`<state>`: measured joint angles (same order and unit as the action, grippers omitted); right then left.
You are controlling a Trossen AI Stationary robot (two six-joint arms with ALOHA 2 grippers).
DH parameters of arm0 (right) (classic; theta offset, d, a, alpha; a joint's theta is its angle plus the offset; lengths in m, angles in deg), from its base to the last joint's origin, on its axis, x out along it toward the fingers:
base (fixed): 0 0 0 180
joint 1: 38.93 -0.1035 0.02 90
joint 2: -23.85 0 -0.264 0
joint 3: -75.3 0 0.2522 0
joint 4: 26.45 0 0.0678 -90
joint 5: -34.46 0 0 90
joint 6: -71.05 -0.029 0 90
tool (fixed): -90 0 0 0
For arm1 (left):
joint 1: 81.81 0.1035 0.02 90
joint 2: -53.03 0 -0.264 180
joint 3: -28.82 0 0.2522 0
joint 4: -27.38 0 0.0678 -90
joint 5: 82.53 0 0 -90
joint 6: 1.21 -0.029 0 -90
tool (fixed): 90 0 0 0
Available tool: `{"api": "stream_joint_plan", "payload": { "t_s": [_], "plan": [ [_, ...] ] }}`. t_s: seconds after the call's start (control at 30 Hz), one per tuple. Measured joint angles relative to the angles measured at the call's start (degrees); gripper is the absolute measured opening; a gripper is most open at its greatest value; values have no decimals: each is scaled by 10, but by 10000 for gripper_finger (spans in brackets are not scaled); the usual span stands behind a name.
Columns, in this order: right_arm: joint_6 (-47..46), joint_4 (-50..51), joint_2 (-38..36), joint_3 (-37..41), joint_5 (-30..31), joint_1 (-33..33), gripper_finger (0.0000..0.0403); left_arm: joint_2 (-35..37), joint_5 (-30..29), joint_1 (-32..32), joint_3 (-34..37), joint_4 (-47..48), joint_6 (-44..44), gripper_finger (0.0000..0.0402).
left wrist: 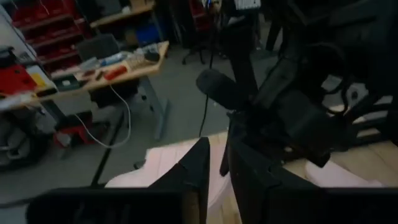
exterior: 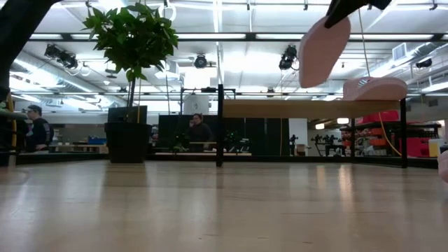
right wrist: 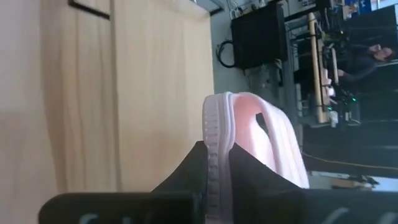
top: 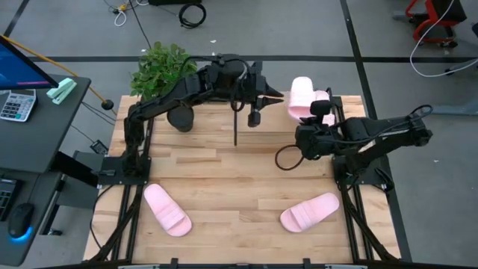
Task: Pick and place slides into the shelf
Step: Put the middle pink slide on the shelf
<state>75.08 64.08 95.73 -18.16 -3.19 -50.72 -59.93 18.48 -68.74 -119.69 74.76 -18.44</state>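
Currently the right gripper [right wrist: 217, 180] is clamped narrow on the sole edge of one slide [right wrist: 249, 134]; the right wrist view shows the pink rim pinched between both dark fingers, with the strap band bulging to one side. Gripping the thin edge leaves the sole free, which should let it be set flat on a surface. In the low view this held slide [exterior: 323, 50] hangs in the upper right of the frame, above the shelf [exterior: 308, 109], long axis near vertical and leaning slightly, which end is up cannot be told. In the high view it sits at upper centre right, beside the right arm.

A second slide [exterior: 374, 88] rests flat on the shelf top at the right end, long axis running front to back across the shelf.

Two more slides lie on the table [top: 231, 187] in the high view: one [top: 166, 210] at lower left, long axis diagonal from upper left to lower right; one [top: 310, 212] at lower right, long axis rising toward the right. Both await pickup.

The left gripper [left wrist: 214, 180] is at upper centre of the high view, over the shelf. Its fingers stand close together with a slim gap, and nothing visible is held between them.

A potted plant [top: 160, 67] stands at the table's upper left corner.
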Motion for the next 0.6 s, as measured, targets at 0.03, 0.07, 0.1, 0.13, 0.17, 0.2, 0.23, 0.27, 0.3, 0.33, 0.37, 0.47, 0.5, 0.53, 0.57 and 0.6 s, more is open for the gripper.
{"api": "stream_joint_plan", "payload": {
  "t_s": [0.03, 0.07, 0.1, 0.13, 0.17, 0.2, 0.23, 0.27, 0.3, 0.33, 0.37, 0.47, 0.5, 0.53, 0.57, 0.6],
  "plan": [
    [8, -16, 0, 4, -3, 3, 38, 1, 6, 3, 1, 3, 0, 56],
    [16, -30, 0, 7, -6, 6, 38, 2, 11, 5, 1, 12, 1, 52],
    [22, -45, 0, 10, -9, 10, 38, 5, 17, 8, 2, 20, 0, 48],
    [28, -56, 0, 13, -13, 15, 38, 6, 21, 11, 2, 25, -1, 45],
    [31, -64, 0, 15, -18, 22, 38, 7, 25, 12, 2, 24, -3, 41],
    [31, -69, 0, 17, -20, 28, 38, 10, 30, 13, 2, 26, -4, 38],
    [32, -71, 0, 20, -20, 35, 38, 13, 38, 15, 2, 32, -4, 34],
    [32, -72, 0, 24, -20, 41, 38, 15, 47, 17, 2, 32, -6, 30],
    [33, -74, 0, 30, -19, 47, 38, 16, 54, 16, 2, 28, -10, 27],
    [33, -76, 0, 35, -19, 52, 38, 19, 63, 16, 2, 29, -13, 23],
    [33, -78, 0, 41, -20, 57, 38, 23, 68, 16, 2, 32, -14, 19],
    [33, -85, 0, 57, -35, 69, 38, 26, 72, 8, 2, 3, -14, 6],
    [32, -92, 0, 63, -37, 70, 38, 26, 72, 5, 2, -7, -14, 5],
    [33, -99, 0, 69, -40, 72, 38, 26, 72, 1, 2, -19, -12, 5],
    [33, -104, -1, 75, -43, 73, 38, 25, 72, -2, 2, -31, -6, 5],
    [35, -112, -2, 81, -46, 73, 38, 25, 69, -6, 2, -46, 4, 7]
  ]
}}
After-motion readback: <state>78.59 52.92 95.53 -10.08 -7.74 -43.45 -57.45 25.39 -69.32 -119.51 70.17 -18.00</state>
